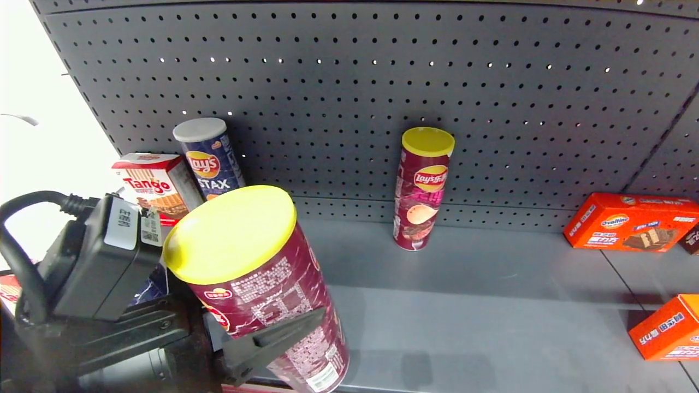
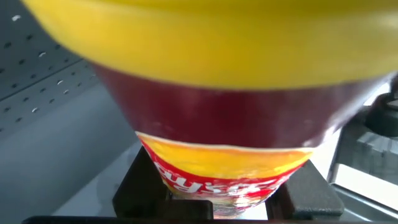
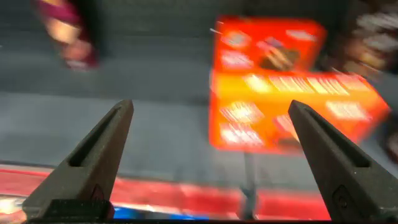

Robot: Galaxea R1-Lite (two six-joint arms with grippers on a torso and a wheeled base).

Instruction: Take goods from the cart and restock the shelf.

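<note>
Head view shows the left end effector (image 1: pixel 271 337) clamped on a maroon can (image 1: pixel 273 295) low on its body, at the front of the shelf (image 1: pixel 464 305). The can's long axis tilts, with the yellow lid (image 1: pixel 232 232) up and leaning left and the base down to the right. A second can (image 1: pixel 419 191) stands upright against the pegboard (image 1: pixel 382 82). The right end effector (image 3: pixel 209 112) is spread wide and empty, facing orange boxes (image 3: pixel 273 106).

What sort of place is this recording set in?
Probably a shop aisle, or a mock-up of one: a dark grey perforated metal back panel behind a grey metal shelf, stocked with a maroon yellow-lidded crisp tube and orange cardboard snack boxes.
</note>
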